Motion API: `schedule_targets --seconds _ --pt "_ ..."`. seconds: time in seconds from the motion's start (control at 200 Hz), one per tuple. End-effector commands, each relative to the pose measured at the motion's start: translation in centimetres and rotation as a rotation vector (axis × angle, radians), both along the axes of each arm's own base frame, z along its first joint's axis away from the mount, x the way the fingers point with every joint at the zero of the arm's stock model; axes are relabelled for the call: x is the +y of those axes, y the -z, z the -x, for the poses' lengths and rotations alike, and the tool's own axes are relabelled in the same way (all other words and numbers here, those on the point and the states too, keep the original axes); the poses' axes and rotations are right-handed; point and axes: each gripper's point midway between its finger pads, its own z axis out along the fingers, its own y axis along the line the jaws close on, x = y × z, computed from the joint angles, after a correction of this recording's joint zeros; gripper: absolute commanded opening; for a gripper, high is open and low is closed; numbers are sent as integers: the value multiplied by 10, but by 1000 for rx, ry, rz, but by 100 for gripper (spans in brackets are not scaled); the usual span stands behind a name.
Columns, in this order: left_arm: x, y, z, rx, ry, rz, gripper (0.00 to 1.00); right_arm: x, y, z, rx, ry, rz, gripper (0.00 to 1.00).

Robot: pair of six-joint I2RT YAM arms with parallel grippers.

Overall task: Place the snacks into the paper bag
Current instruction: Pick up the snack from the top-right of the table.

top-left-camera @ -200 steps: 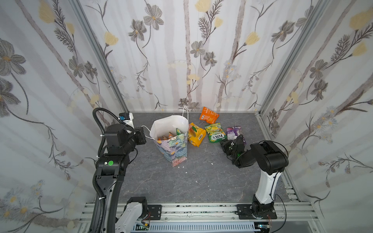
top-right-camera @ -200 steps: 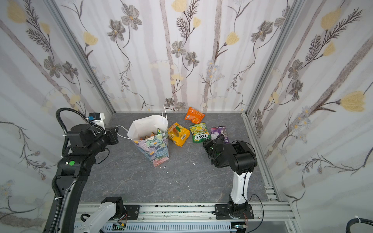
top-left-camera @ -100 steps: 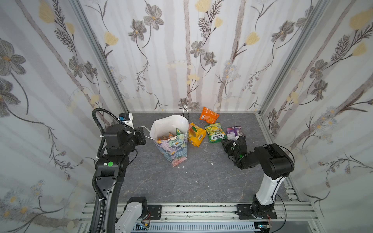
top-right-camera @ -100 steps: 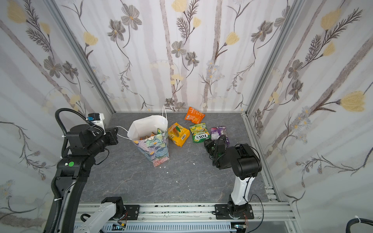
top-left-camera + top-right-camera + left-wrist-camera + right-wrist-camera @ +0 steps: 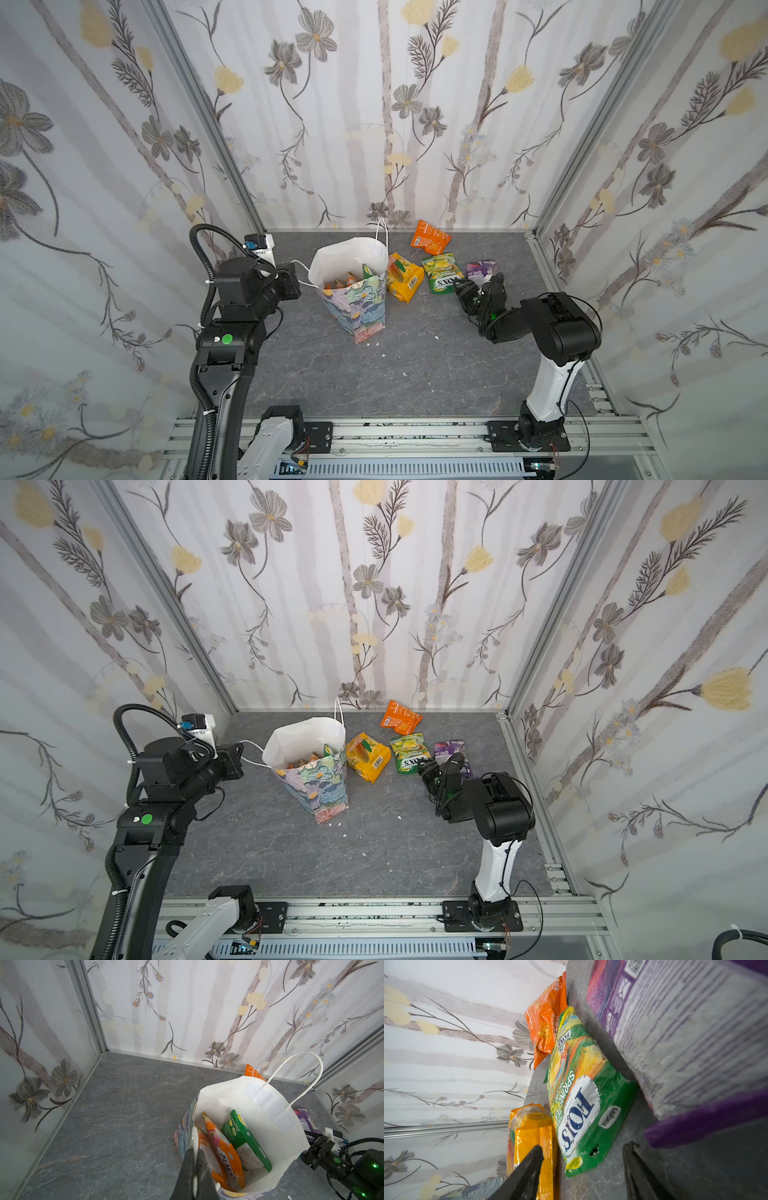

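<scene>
Snacks (image 5: 442,273): four lie at 2 o'clock of the paper bag (image 5: 357,307).
My left gripper (image 5: 296,279) pinches its handle (image 5: 252,743), right gripper (image 5: 477,286) gapes empty.

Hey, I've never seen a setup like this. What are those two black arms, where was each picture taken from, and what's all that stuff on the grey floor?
Those are a left robot arm and a right robot arm, each ending in a two-fingered gripper. The two wide pictures come from two overhead cameras; the two close-ups come from cameras on the arms' wrists. On the grey stone-look tabletop stands a flowered paper gift bag with snack packets already inside. Beside it lie four more: a yellow packet, a green FOX'S packet, an orange packet and a purple packet. The left gripper is shut on the bag's white cord handle. The right gripper is open and empty, low near the green and purple ones.
</scene>
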Motion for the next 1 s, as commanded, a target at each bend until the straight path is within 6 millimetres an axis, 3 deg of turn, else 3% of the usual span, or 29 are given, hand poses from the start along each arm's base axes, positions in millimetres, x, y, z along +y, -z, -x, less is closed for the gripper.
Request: schedule_targets --seconds 0.0,0.385,0.44,0.549,0.739,0.994 --pt "0 -7 -2 -29 1 -2 0 -2 3 -7 11 18 -2 61" --pt "2 -10 -2 -34 -7 -16 0 -4 23 -8 42 45 -23 56" --pt "3 -9 -3 -29 -8 -16 0 -4 24 -9 41 44 -26 45" --pt "3 -10 -2 -31 -9 -20 0 -3 29 -10 50 38 -31 33" --pt "4 -12 -1 -34 -12 -21 0 -6 27 -11 42 39 -33 0" --pt "3 -13 0 -36 -9 -15 0 -8 14 -7 17 25 -34 0"
